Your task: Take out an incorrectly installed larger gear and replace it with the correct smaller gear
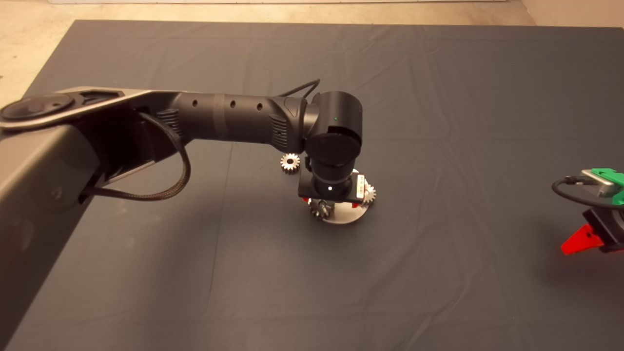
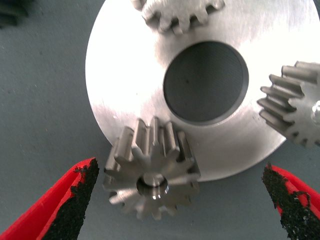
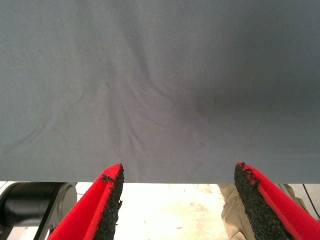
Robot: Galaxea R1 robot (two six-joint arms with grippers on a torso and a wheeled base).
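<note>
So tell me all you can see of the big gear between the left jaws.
The big gear is shiny silver metal with long flared teeth and a dark round bore holding a pin end. It sits at the rim of the round metal plate, overhanging the mat, apart from the two other gears on the plate. The left gripper hovers open around it; neither pad touches it.

Mat (image 1: 438, 122): uniform dark grey, fine woven texture, no pattern. Round plate (image 2: 125, 75): bright brushed silver, dark centre hole. Larger gear (image 2: 150, 175): shiny silver, dark bore. Loose smaller gear (image 1: 290, 162): silver-grey. Left claw (image 2: 180, 205): red fingers (image 2: 60, 200), black gritty pads. Right claw (image 1: 585, 239): green body, red fingers. Arms black. Floor (image 1: 29, 39): pale beige.
</note>
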